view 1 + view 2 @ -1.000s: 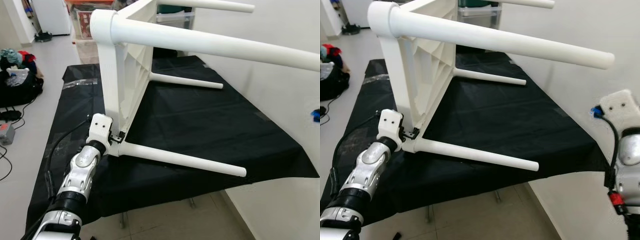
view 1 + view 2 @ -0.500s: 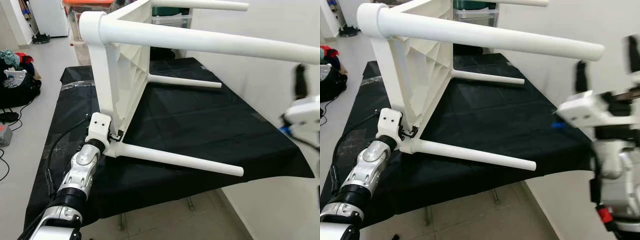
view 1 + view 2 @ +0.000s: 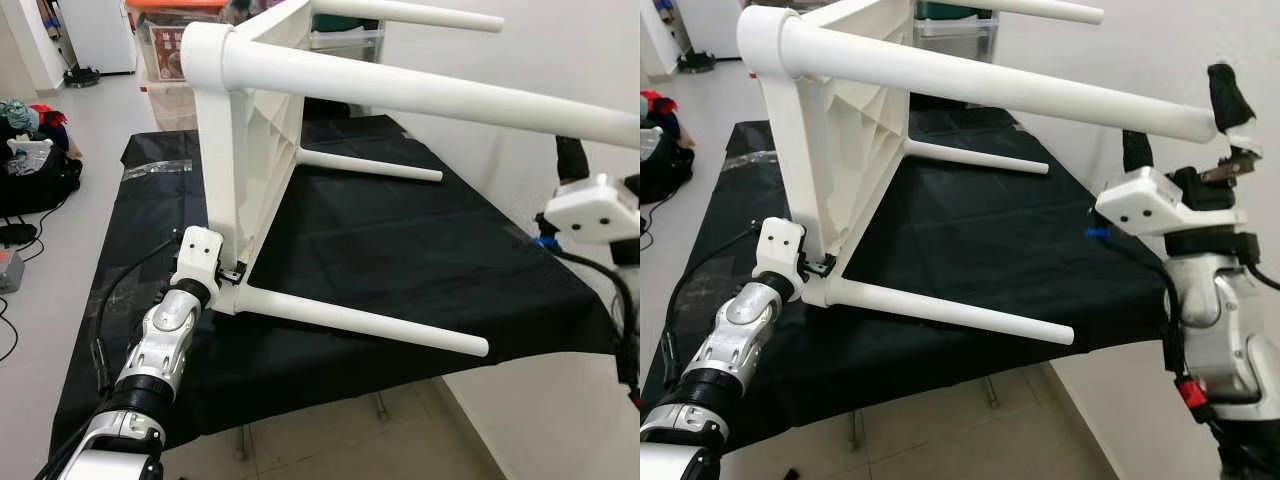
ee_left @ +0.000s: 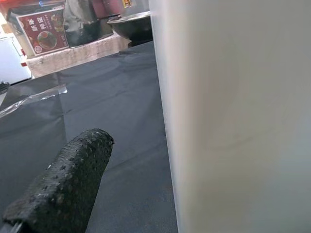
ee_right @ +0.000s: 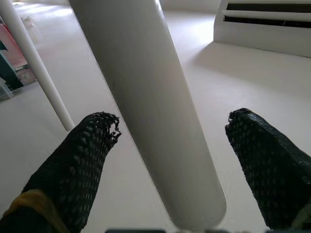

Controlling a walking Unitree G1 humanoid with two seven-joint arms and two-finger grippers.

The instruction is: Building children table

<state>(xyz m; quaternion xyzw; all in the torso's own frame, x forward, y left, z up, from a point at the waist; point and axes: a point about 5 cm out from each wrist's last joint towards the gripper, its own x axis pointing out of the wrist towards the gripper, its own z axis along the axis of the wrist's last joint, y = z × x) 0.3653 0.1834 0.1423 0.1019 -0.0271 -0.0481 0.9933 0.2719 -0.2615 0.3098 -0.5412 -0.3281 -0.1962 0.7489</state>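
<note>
My right gripper (image 3: pixel 1180 125) is raised at my right side, its two black mesh fingers (image 5: pixel 82 165) spread wide to either side of the free end of the table's upper near leg (image 3: pixel 1040 95). In the right wrist view the leg runs down the gap between them and neither finger touches it (there is pale wall showing on both sides). The grey arm and white wrist housing hang below, just off the right edge of the black cloth (image 3: pixel 400 240).

My left gripper (image 3: pixel 232 272) is low on my left, pressed up against the bottom corner of the white children's table (image 3: pixel 250 130), where the lower near leg (image 3: pixel 360 320) joins the tabletop. One textured finger (image 4: pixel 63 189) shows in the left wrist view beside a broad white surface; whether the fingers are clamped on anything I cannot tell.

The table lies on its side on the cloth-covered work surface, top standing roughly upright, underside ribs facing my right, four legs pointing to my right. The lower far leg (image 3: pixel 370 165) rests on the cloth further back, and the upper far leg (image 3: pixel 410 14) juts out at the top.

Beyond, a storage box with an orange lid (image 3: pixel 165 30) sits on the floor, and a heap of clothes (image 3: pixel 30 130) lies far left.
</note>
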